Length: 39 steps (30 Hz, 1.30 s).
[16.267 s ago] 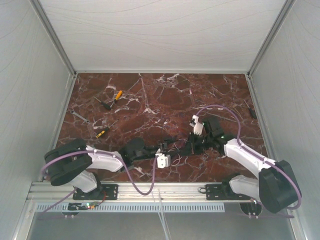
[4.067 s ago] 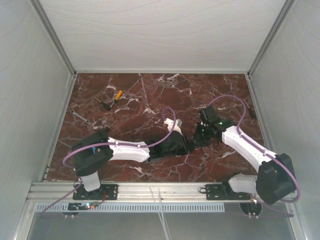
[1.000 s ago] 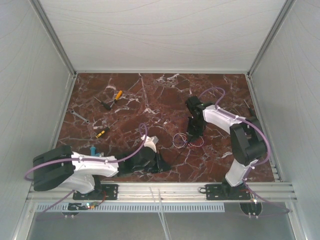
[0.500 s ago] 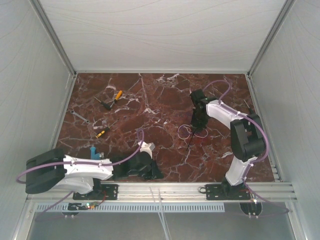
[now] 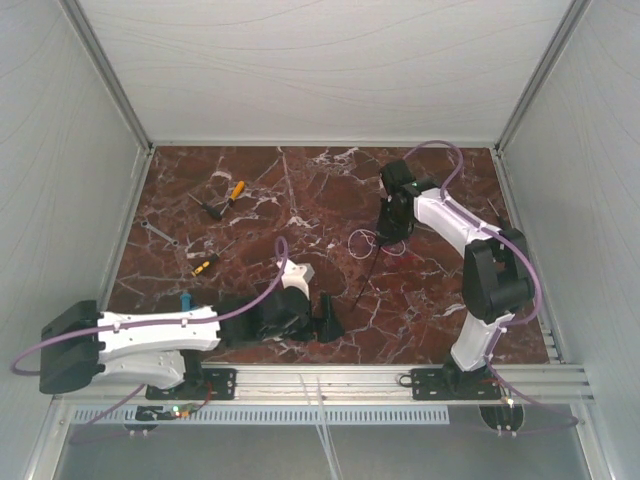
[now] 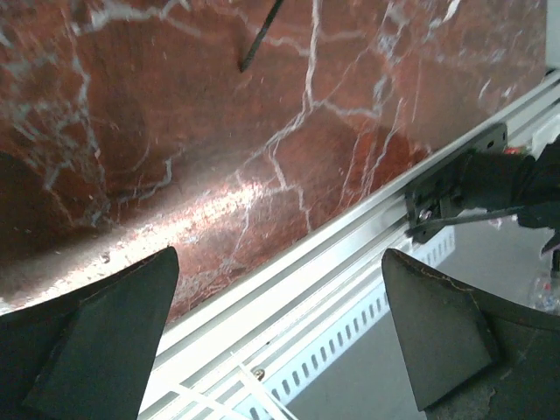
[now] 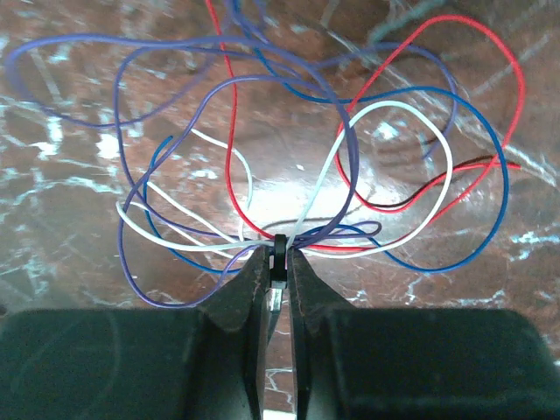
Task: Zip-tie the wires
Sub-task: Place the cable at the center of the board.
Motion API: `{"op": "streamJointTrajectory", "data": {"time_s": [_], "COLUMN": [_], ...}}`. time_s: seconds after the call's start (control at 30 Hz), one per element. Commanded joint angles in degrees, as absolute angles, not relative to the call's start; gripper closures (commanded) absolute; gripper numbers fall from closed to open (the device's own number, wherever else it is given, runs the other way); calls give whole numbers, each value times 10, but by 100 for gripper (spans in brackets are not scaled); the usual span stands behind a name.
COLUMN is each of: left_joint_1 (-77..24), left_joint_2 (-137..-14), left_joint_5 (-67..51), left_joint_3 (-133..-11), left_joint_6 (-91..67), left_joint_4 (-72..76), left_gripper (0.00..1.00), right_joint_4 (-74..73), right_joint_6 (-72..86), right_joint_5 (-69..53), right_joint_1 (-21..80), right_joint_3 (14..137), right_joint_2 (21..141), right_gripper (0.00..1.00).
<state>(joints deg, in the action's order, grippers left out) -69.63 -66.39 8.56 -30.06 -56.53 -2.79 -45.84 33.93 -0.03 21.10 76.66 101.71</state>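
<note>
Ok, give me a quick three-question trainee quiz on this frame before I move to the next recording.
1. True or false: the left gripper is open and empty.
2. Which colour is missing from the wires? A red, B yellow, C white.
3. What is the right gripper shut on?
Key: 1 true; 2 B; 3 the black tie where the wires gather.

Open marble table (image 5: 300,215) between left hand (image 5: 325,318) and wires (image 5: 368,241), a thin black tie (image 5: 366,274) across it; small tools (image 5: 234,191) far left.
</note>
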Motion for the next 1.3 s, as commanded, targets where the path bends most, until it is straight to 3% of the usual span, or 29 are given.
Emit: {"op": "streamJointTrajectory", "data": {"time_s": [0.0,0.3,0.7,0.97,1.27], "left_joint_1": [-683,-604,-583,-582,-582], "left_joint_2": [-632,-513,-365,-293,-281], "left_joint_5": [163,204,254,263,260], "left_joint_3": [-365,-391,-391,-363,-356], "left_joint_6": [-507,-461,-440,-431,-415], "left_joint_4": [-135,-244,-352,-363,-348], "left_gripper": [0,0,0,0,0], "right_joint_4": [-467,-497,-552,-459,-523], "right_joint_6": [288,230,168,80,105], "right_joint_5": [-31,-32,110,180,94], "right_joint_1": [216,246,328,361,373], "right_joint_3": [823,1001,1362,1347,1313], "right_joint_2": [1007,1080,1255,1270,1359], "right_gripper": [100,100,100,100,100]}}
